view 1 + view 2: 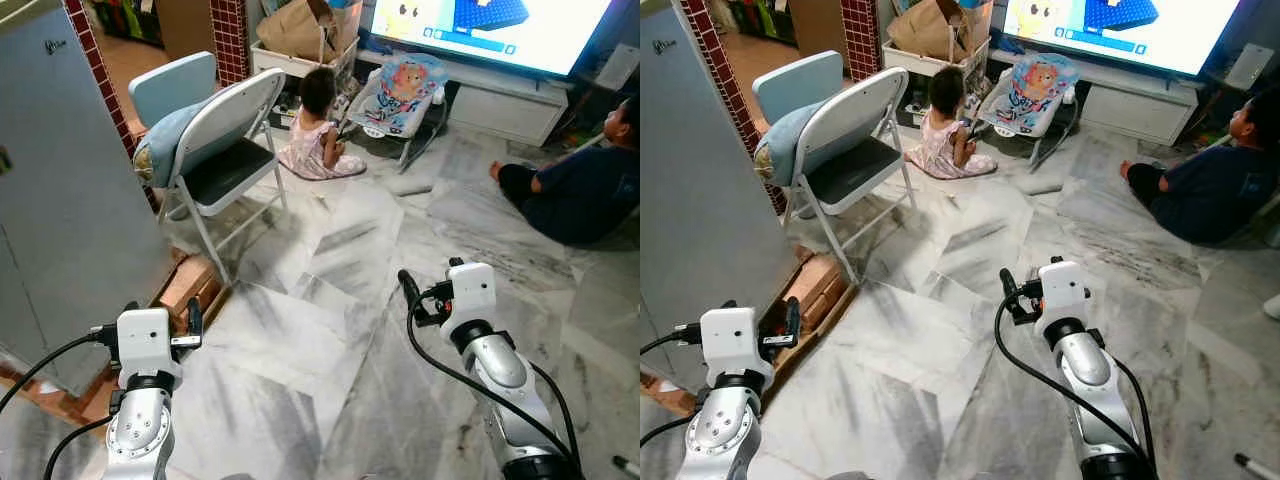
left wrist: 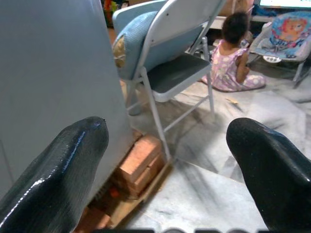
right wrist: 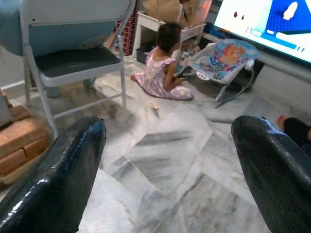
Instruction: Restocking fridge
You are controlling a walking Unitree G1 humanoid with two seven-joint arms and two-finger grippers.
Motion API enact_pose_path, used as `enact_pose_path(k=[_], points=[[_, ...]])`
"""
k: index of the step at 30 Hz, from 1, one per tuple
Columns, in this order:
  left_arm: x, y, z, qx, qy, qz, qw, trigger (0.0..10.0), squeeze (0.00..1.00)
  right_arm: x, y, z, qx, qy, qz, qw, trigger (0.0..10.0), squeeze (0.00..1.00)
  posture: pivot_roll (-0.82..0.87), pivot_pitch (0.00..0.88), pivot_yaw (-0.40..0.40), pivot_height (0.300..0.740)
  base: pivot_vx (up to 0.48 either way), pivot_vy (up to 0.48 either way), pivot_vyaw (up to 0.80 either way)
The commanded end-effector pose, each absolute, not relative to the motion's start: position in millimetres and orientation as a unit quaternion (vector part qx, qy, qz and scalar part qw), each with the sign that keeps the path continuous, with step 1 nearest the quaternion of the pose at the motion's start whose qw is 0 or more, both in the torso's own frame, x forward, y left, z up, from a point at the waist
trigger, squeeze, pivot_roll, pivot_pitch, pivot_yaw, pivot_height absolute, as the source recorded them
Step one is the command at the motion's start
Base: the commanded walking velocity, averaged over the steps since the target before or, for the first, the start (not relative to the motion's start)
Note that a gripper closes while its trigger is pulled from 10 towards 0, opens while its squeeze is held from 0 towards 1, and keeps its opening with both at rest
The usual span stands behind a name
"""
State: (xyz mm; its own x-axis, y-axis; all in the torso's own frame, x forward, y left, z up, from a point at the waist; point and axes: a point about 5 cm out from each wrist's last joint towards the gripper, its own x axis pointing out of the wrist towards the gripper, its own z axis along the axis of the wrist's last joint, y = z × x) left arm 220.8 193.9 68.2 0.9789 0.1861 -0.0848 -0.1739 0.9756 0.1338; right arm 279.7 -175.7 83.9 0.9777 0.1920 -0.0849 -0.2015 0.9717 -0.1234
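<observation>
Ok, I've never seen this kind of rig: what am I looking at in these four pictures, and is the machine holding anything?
It's a walking humanoid robot. Two pictures come from its head camera, looking down at a marble floor; two come from cameras on its wrists, looking out between black fingers. The left tool and right tool are both open and hold nothing. At the robot's left stands a grey fridge on wooden blocks, with a folding chair beside it. Ahead, two people sit on the floor before a television, near a baby bouncer.

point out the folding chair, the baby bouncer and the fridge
folding chair (image 1: 228, 170), left eye view, on its dark seat
baby bouncer (image 1: 403, 82), left eye view, on its printed fabric seat
fridge (image 1: 60, 190), left eye view, on its grey side panel
</observation>
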Motion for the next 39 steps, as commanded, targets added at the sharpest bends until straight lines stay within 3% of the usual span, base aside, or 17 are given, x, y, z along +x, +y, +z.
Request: enact_pose_path(k=[1,6,10,18,25,39], points=[[220,191,64,0.067,0.054,0.085,0.993,10.0,0.00,280,-180,80,-0.068,0.049,0.099,0.992,10.0,0.00,0.00,0.013,-0.115,0.740,0.000,0.000,0.00],[216,185,61,0.057,0.060,0.083,0.993,10.0,0.00,286,-186,82,-0.079,0.049,0.104,0.990,10.0,0.00,0.01,0.014,-0.120,0.740,0.000,0.000,0.00],[209,190,60,0.064,0.066,0.084,0.992,10.0,0.00,286,-186,82,-0.070,0.044,0.089,0.993,10.0,0.00,0.02,0.031,-0.078,0.740,0.000,0.000,0.00],[194,213,62,0.088,0.079,0.097,0.988,10.0,0.00,266,-202,78,-0.061,0.041,0.045,0.996,10.0,0.00,-0.01,0.049,-0.009,0.740,0.000,0.000,0.00],[189,216,58,0.095,0.094,0.091,0.987,10.0,0.00,261,-203,76,-0.062,0.044,0.040,0.996,10.0,0.00,-0.02,0.057,-0.001,0.740,0.000,0.000,0.00],[190,216,58,0.081,0.097,0.082,0.989,10.0,0.00,266,-197,75,-0.059,0.044,0.046,0.996,10.0,0.00,-0.01,0.058,0.016,0.740,0.000,0.325,0.00]])
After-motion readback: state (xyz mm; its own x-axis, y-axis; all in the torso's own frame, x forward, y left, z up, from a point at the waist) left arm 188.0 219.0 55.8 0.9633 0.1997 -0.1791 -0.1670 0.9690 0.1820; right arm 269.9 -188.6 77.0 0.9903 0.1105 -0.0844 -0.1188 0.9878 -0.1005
